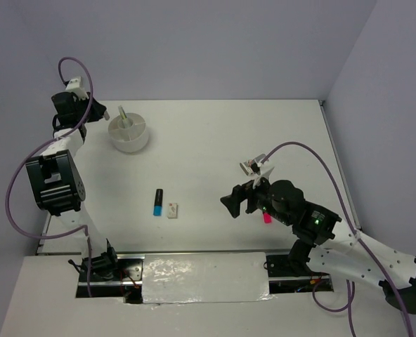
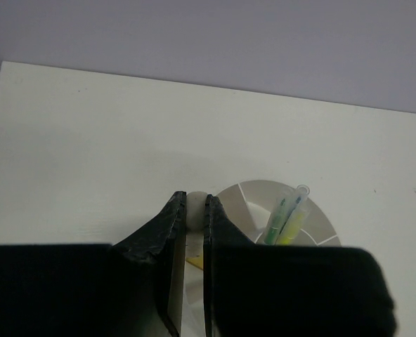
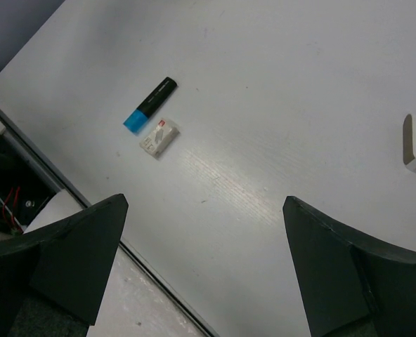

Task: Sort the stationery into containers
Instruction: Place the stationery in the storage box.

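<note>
Left fingers [image 2: 171, 228] at cup [image 2: 254, 202], perhaps pinching small pale item [image 2: 195, 209]

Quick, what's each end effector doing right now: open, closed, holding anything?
Left end effector: nearly shut, apparently pinching a small pale item over the divided cup.
Right end effector: wide open, empty.

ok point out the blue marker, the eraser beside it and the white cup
blue marker [image 3: 151, 104]: right wrist view, mid-barrel
eraser [image 3: 159, 137]: right wrist view, its top face
white cup [image 1: 132, 144]: top external view, outer wall
</note>
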Robot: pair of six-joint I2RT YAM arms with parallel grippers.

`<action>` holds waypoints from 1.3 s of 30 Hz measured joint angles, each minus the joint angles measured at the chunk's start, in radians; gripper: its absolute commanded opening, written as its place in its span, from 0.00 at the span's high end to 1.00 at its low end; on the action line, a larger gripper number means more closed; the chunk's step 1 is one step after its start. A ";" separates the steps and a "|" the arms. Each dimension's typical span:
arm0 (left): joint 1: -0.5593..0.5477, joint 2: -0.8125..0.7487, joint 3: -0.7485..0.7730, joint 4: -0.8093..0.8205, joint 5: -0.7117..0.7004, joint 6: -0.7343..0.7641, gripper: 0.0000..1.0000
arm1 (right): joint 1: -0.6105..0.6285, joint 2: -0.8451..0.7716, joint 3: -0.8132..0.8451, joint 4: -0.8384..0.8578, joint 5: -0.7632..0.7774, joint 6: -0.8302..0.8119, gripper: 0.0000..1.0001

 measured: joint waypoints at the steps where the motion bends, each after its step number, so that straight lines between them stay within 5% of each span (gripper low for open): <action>1: 0.000 0.006 0.002 0.005 0.006 -0.010 1.00 | -0.003 0.013 0.000 0.009 -0.009 0.000 0.00; 16: -0.034 0.030 0.002 0.001 0.008 -0.033 0.88 | -0.008 0.027 0.000 0.034 -0.042 0.003 0.00; 22: -0.051 0.034 -0.002 -0.009 0.000 -0.027 0.49 | -0.008 0.011 0.000 0.034 -0.043 0.003 0.00; 32: -0.050 0.031 -0.019 -0.011 -0.069 -0.029 0.36 | -0.009 0.024 0.015 0.034 -0.047 0.003 0.00; 35: -0.050 0.008 -0.019 -0.038 -0.127 -0.036 0.10 | -0.012 0.052 0.019 0.034 -0.047 0.004 0.00; 39: -0.048 -0.057 0.035 -0.175 -0.258 -0.070 0.01 | -0.019 0.143 0.054 0.033 -0.050 0.024 0.00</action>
